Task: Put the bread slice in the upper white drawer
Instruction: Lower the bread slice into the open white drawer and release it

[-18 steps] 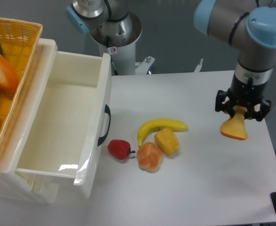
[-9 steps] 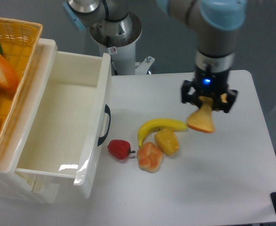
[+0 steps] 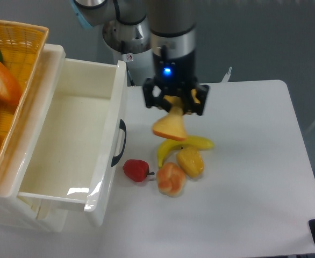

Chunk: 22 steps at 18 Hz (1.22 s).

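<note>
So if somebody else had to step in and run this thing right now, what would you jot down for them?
Gripper: shut on the bread slice, which hangs tilted in the air over the banana, right of the drawer.
Drawer: pulled open, nothing visible inside.
Done: slice picked up and carried most of the way across the table.
Left: move it over the drawer, lower it, open the fingers, pull back.
Leave the banana, strawberry, bun and yellow chunk alone.
</note>
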Motion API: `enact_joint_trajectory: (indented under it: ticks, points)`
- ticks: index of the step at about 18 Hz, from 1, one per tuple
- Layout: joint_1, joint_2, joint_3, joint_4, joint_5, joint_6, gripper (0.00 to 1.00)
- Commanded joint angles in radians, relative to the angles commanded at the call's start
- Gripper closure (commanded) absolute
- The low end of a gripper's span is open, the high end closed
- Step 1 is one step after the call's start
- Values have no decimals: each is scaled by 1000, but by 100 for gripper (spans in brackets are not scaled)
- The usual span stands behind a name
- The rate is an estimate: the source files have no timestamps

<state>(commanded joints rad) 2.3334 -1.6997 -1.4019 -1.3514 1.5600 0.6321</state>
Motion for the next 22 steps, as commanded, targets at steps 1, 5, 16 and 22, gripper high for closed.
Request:
enact_joint_trajectory:
  ticks: [1,5,16,22]
  points:
    - [-26,2,-18,0,0,-6,98]
    - [-138,3,-54,-29,0,-25,96]
    - [-236,-6,-55,-37,-11,-29,51]
    - [-236,-11,-54,-46,-23,-29,43]
